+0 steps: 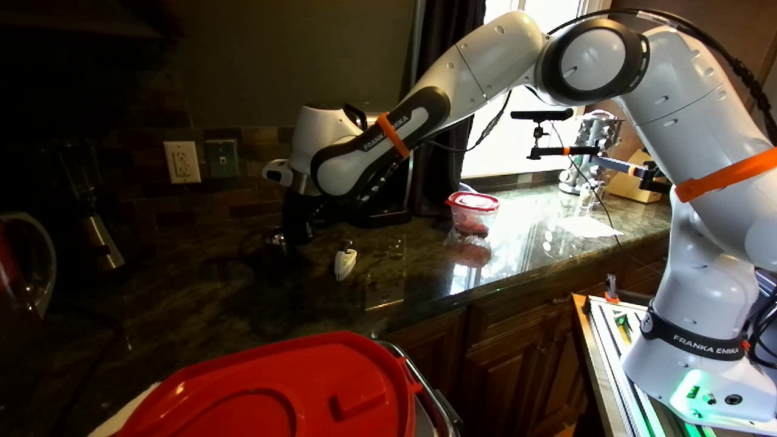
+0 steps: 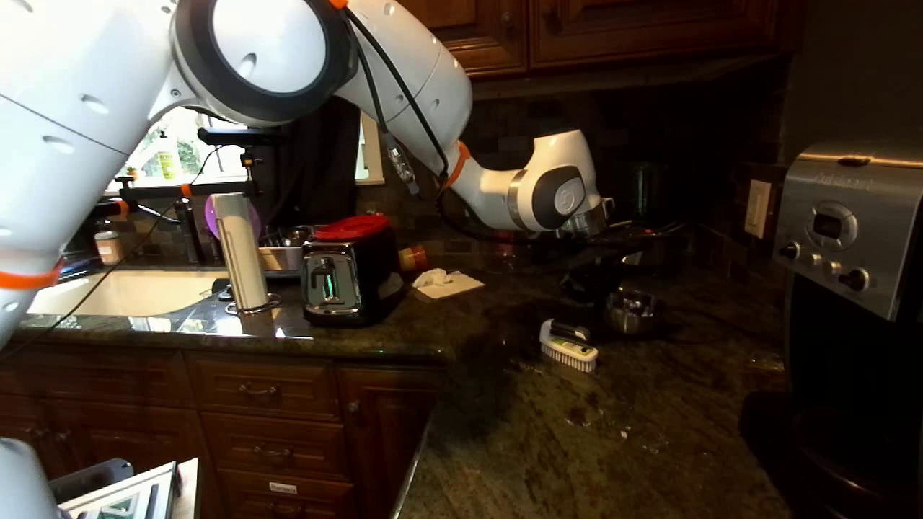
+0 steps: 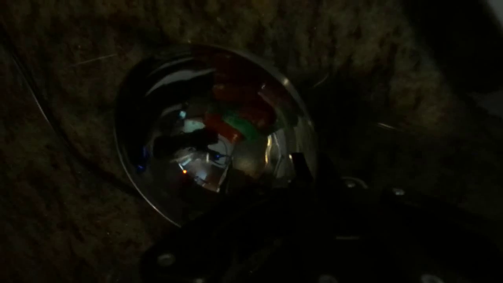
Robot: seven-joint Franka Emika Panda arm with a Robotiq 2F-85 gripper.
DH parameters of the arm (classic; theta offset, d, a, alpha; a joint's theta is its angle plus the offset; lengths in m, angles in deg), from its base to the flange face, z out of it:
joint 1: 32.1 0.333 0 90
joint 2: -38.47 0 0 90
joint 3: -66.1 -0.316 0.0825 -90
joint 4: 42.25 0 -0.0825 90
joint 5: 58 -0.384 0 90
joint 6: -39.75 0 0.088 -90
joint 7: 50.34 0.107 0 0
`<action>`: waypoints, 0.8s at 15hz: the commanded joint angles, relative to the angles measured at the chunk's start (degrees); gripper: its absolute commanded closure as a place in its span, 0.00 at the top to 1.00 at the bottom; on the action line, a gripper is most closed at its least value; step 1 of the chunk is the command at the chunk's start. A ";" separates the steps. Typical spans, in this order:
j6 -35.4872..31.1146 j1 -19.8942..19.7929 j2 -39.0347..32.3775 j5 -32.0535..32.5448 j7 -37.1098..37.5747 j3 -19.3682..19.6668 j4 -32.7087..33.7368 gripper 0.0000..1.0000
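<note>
A white robot arm bends low over a dim kitchen corner, its end effector at the rim of a metal bowl on the dark stone surface. The work in hand appears to be at an early stage: the end effector is at the bowl, the bowl looks to stand on the surface rather than in the air, and a firm hold is the part left unconfirmed. In the wrist view, a dark finger shows against the bowl's edge toward the right of the frame, while the bulk of the end effector hides the lower rim. The jaws are slightly open and closing, but whether they have hold of the rim cannot be told in such poor light; touching or merely very near is equally unclear. Inside the bowl are red and green pieces, too murky to identify and possibly part reflection. In an exterior view, the bowl sits just beside the end effector, on the side toward the coffee maker, which is well apart. A white brush lies near both, bristles seemingly down. Farther off, a red lid rests atop a black toaster.
</note>
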 commanded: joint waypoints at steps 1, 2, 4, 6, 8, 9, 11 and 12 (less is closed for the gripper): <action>1.48 0.80 0.17 2.70 2.24 0.44 0.18 0.00; 1.60 0.97 0.84 3.21 2.11 0.19 -0.54 0.00; 1.39 1.32 2.51 4.10 0.69 -0.94 -2.40 0.01; 1.72 1.10 4.97 3.61 -3.61 -4.24 -5.24 0.01; 2.72 1.52 7.65 2.92 -7.72 -7.22 -8.09 0.01; 3.56 1.95 9.46 2.61 -9.29 -8.57 -9.82 0.01; 7.21 2.45 11.37 1.21 -12.86 -11.22 -11.26 0.01; 9.57 3.07 11.85 0.94 -14.34 -11.90 -11.49 0.01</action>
